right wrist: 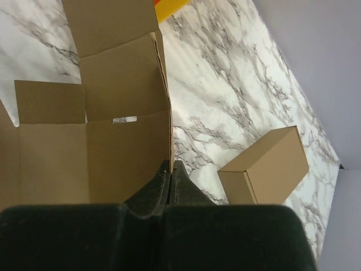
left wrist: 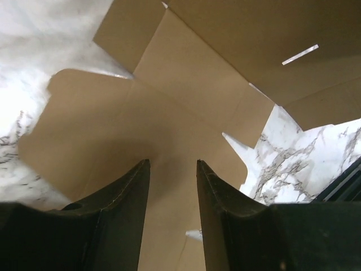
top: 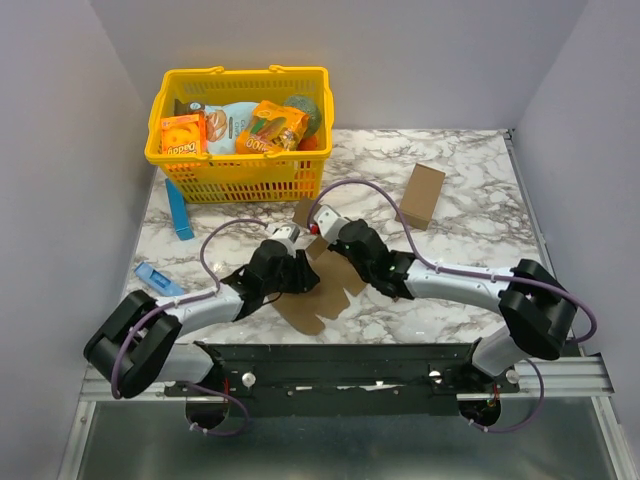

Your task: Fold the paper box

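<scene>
The paper box (top: 312, 312) is a flat brown die-cut sheet with many flaps, lying at the middle of the marble table between both arms. My left gripper (top: 300, 278) hovers low over it. In the left wrist view its fingers (left wrist: 173, 162) stand apart, with only the sheet's surface (left wrist: 186, 84) behind the gap. My right gripper (top: 330, 245) is at the sheet's far right part. In the right wrist view it (right wrist: 171, 162) is shut on the edge of a panel (right wrist: 124, 147) that stands upright from the sheet.
A longer brown carton (top: 422, 196) (right wrist: 265, 166) lies at the back right. A yellow basket (top: 240, 182) holding orange snack boxes (top: 183, 133) stands at the back left. Two blue items (top: 178, 210) (top: 157, 279) lie on the left side.
</scene>
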